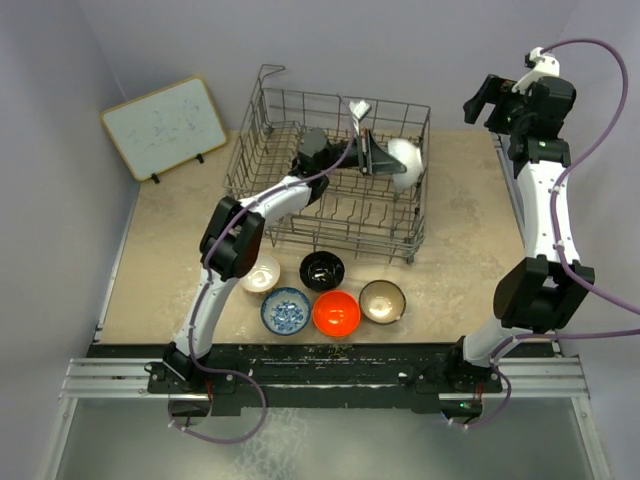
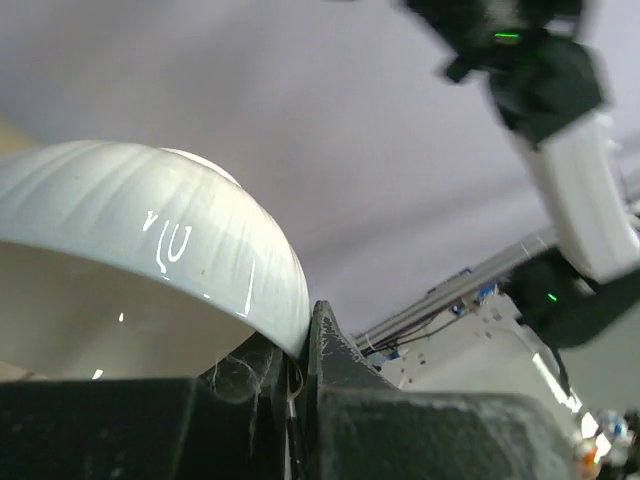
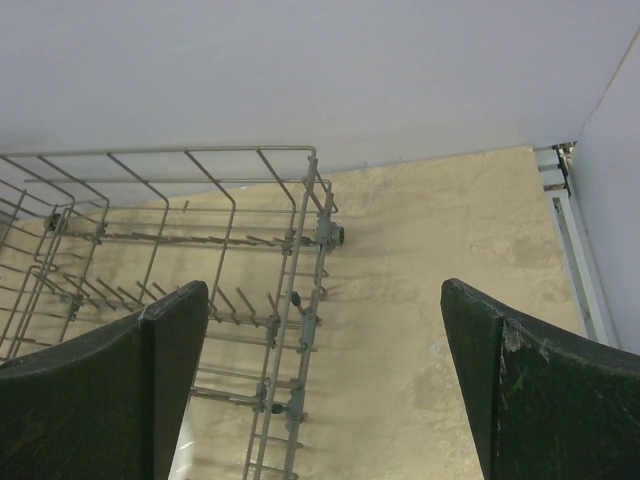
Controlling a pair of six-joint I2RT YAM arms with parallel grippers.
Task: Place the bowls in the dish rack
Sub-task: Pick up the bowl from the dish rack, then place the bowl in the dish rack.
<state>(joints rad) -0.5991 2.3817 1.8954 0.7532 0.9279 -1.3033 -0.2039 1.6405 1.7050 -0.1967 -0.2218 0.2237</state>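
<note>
Step in hand: placing the first bowl. My left claw (image 1: 377,160) is clamped on the rim of the white bowl (image 1: 406,160), one finger inside and one outside; the left wrist view shows the rim pinched tight. The bowl is turned on edge over the right far part of the dish rack (image 1: 330,97). I cannot tell whether it sits between the tines or hangs just above them.

Left arm pose: stretched from its near base, elbow bent over the near left of the rack, wrist rolled so the claw points right.

Right claw (image 1: 488,100) is wide open and holds nothing. It is raised at the far right, well apart from the rack.

Waiting on the surface (image 1: 470,220), just near of the rack: cream bowl (image 1: 260,272), black bowl (image 1: 322,270), blue-patterned bowl (image 1: 285,311), orange-red bowl (image 1: 336,313), brown-rimmed bowl (image 1: 382,301).

Next, I judge: ease the white bowl down until the tines hold it, open the claw, then lift out without snagging wire.
</note>
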